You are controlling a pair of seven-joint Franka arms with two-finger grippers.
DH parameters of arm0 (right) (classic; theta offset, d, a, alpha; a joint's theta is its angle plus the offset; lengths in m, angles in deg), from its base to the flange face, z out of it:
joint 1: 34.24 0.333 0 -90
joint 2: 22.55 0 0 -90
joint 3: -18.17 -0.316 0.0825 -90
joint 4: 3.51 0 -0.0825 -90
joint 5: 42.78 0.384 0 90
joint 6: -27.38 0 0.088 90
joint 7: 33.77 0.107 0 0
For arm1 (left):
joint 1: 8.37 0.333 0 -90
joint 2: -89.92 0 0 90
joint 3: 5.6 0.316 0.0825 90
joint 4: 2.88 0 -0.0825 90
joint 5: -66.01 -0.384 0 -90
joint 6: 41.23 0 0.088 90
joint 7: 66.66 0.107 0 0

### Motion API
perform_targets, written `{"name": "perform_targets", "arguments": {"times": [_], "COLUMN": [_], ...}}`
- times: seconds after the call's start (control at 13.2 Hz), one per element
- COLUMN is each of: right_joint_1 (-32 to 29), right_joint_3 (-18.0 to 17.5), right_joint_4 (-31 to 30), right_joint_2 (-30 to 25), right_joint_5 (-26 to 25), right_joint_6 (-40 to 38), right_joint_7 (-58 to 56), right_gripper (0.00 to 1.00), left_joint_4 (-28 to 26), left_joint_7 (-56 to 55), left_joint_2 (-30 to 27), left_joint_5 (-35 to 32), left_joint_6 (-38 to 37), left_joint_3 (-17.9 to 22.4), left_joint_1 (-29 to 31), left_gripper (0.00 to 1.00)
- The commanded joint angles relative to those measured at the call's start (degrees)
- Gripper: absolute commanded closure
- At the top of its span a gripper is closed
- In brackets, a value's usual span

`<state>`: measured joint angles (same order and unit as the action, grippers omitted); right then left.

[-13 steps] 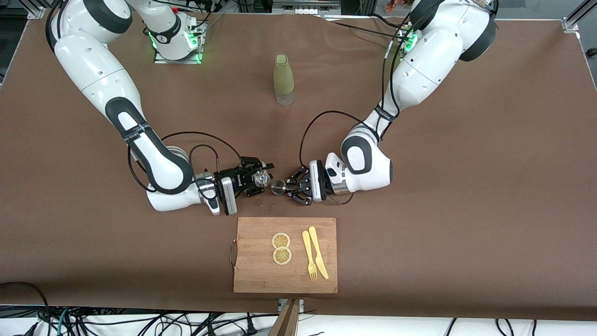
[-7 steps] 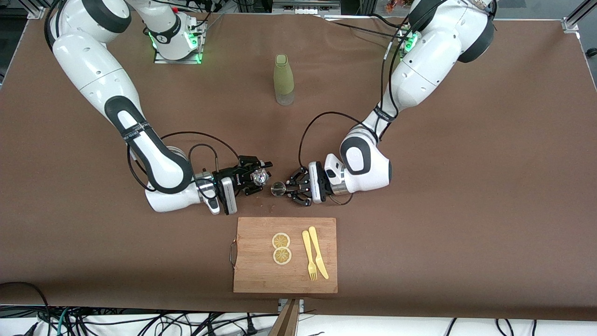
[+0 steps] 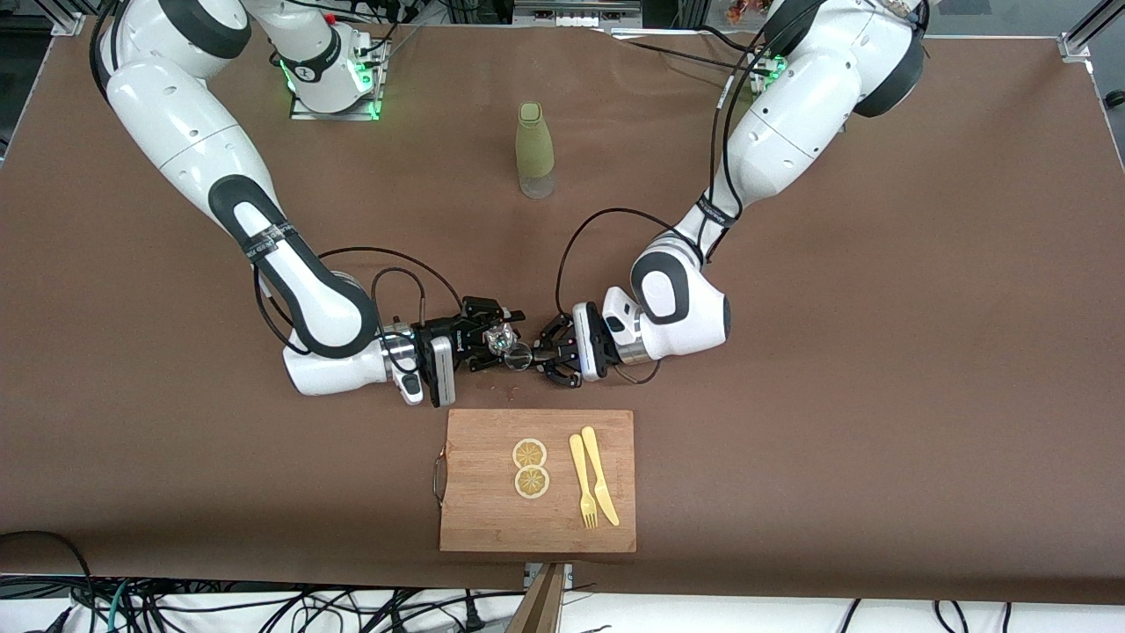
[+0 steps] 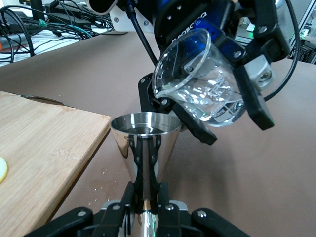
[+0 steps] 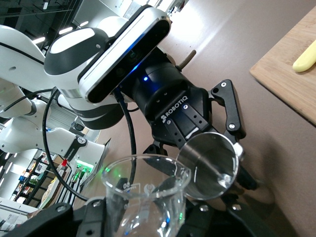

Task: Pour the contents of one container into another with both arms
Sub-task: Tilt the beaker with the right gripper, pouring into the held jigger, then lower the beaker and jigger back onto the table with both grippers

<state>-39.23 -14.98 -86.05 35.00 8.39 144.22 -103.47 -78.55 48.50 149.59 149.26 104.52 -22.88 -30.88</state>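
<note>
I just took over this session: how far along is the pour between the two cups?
Done: both vessels are picked up. The right gripper is shut on the glass beaker; the left gripper is shut on the metal cup.

In hand: the beaker is tilted, its spout over the cup's rim, just off the cutting board.

Left: no stream is visible yet, so the pour itself, then setting both down.

Both arms (image 3: pixel 264 237) reaching in low from their bases, elbows bent, forearms lying nearly level just above the desk (image 3: pixel 879 352); right gripper (image 3: pixel 494 338) and left gripper (image 3: pixel 547 356) facing each other tip to tip near the middle; right gripper's fingers (image 4: pixel 252 96) clamping a tilted glass beaker; left gripper's fingers (image 5: pixel 228 111) pinching an upright steel cup
</note>
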Motion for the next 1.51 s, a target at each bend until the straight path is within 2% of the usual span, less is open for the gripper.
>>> {"name": "perform_targets", "arguments": {"times": [0.0, 0.75, 1.43], "right_joint_1": [-0.36, 0.25, -0.97], "right_joint_3": [-1.22, -1.57, -1.31], "right_joint_4": [-0.35, -0.44, -0.35], "right_joint_2": [0.03, 0.38, 1.43], "right_joint_5": [-1.07, -1.16, -0.63], "right_joint_6": [1.19, 2.77, 2.07], "right_joint_7": [2.46, 8.62, -6.05], "right_gripper": [0.61, 0.61, 0.61], "left_joint_4": [1.93, 1.93, 1.85], "left_joint_7": [-0.11, 0.15, 0.33], "left_joint_2": [0.72, 0.98, 0.98], "left_joint_5": [2.26, 2.26, 2.26], "left_joint_6": [1.02, 1.02, 1.02], "left_joint_3": [0.76, 0.76, 1.11], "left_joint_1": [-1.31, -1.31, -1.31], "left_gripper": [1.0, 1.0, 1.0]}}
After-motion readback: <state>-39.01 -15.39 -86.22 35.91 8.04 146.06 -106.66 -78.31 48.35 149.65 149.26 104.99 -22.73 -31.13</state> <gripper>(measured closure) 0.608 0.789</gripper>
